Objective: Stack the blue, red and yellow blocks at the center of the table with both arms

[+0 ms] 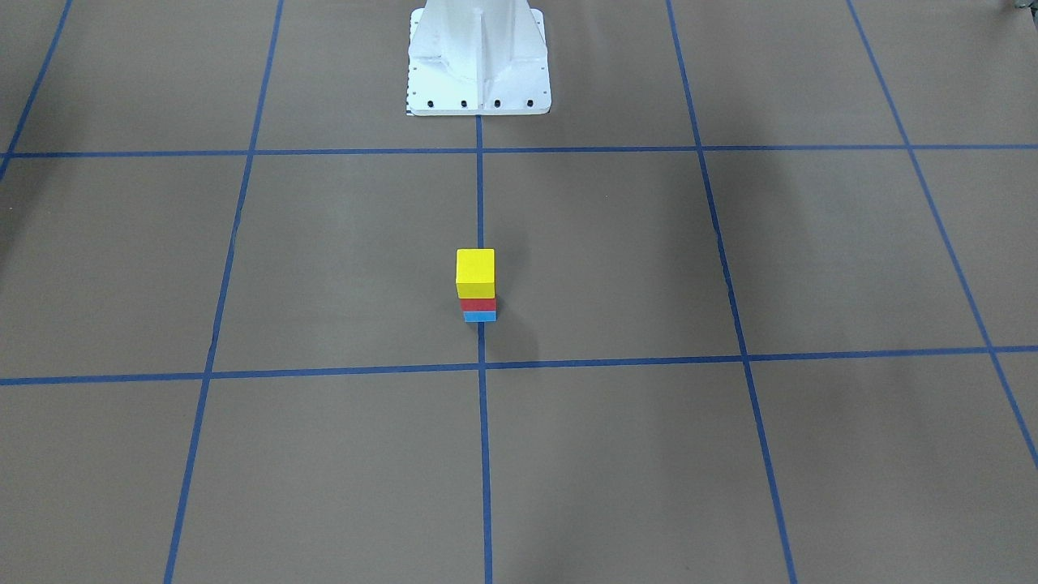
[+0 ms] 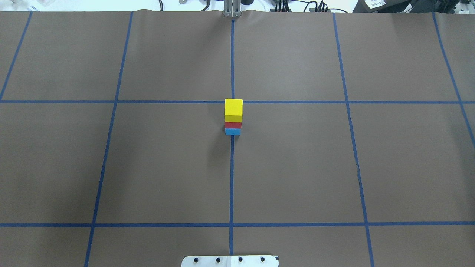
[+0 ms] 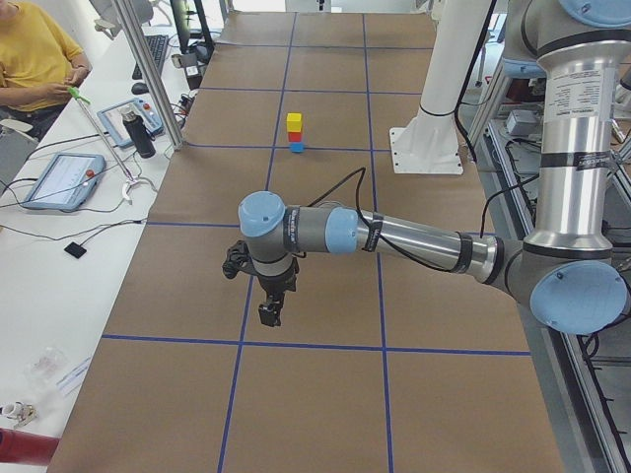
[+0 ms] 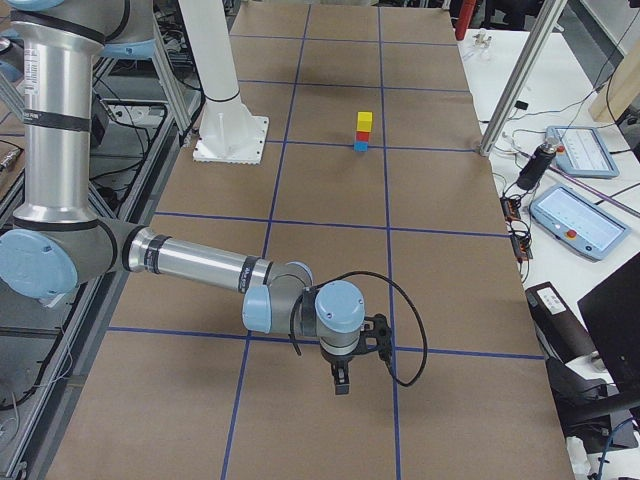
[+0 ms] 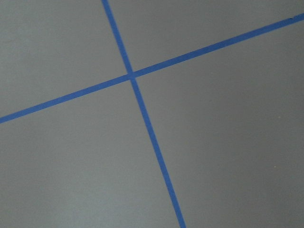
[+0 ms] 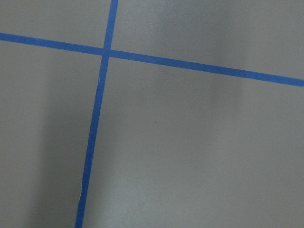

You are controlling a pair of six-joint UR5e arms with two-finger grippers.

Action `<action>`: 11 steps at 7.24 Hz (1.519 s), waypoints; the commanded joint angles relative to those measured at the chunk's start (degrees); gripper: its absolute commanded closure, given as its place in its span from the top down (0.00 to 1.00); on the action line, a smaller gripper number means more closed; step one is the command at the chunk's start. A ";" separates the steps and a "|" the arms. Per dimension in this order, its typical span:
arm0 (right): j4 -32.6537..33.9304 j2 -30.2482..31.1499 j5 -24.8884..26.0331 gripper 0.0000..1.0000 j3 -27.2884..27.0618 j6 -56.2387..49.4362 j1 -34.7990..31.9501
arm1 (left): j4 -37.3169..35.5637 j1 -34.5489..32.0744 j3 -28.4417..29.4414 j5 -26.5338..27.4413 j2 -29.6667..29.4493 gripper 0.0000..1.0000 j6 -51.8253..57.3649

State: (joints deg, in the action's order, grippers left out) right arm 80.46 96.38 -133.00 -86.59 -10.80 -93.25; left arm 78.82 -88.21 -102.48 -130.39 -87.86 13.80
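A stack stands at the table's centre: blue block [image 2: 232, 131] at the bottom, red block [image 2: 232, 125] on it, yellow block [image 2: 233, 109] on top. It also shows in the front view [image 1: 475, 272] and small in both side views [image 3: 294, 133] [image 4: 363, 132]. My left gripper [image 3: 268, 313] hangs over the table's left end, far from the stack. My right gripper [image 4: 341, 380] hangs over the right end, also far away. Both show only in the side views; the left one is open, but I cannot tell whether the right one is open or shut. The wrist views show only paper and blue tape.
The robot's white base [image 1: 478, 61] stands at the table's rear edge. Blue tape lines [image 2: 232, 178] grid the brown paper. A bench with tablets [image 3: 61, 179] [image 4: 580, 222] runs along the table's front edge. A person in yellow [image 3: 35, 54] sits behind the bench, near the right end.
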 commanded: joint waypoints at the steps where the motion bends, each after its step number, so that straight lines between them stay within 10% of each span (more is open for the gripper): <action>1: -0.04 0.04 -0.06 1.00 0.02 0.08 0.00 | 0.11 -4.51 0.61 -0.30 0.93 1.00 -4.01; 11: -0.04 -0.05 -0.06 1.00 0.02 0.16 0.00 | 5.99 -4.08 0.88 0.05 1.89 1.00 -7.91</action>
State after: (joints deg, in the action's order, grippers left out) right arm 80.42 96.40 -133.06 -86.57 -10.71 -93.25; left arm 84.62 -92.31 -101.59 -130.25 -86.43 5.89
